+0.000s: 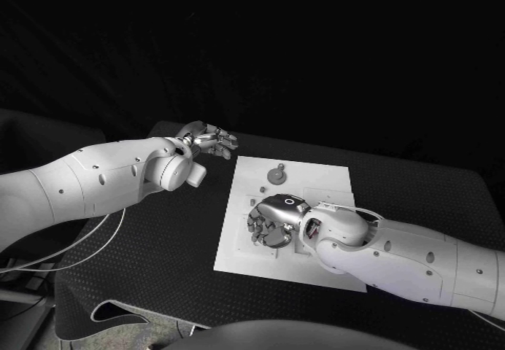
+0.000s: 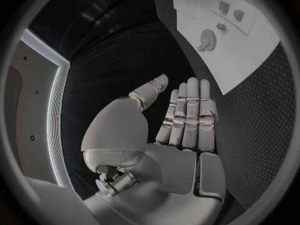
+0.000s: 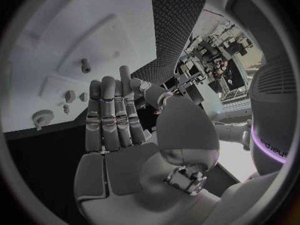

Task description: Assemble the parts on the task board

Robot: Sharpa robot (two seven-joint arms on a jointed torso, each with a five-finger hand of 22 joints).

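Task board [image 1: 316,182]: white rectangular plate, flat at frame centre on the black table. Round toothed part [image 1: 276,176] lies on its upper half. Small parts [image 3: 70,96] sit nearby.

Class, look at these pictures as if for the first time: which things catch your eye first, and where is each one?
The white task board stands out in the middle of the black table. The right hand hovers low over the board's near half, holding nothing. The left hand hangs beside the board's far left corner, fingers straight and empty, and a round toothed part lies on the board's far half.
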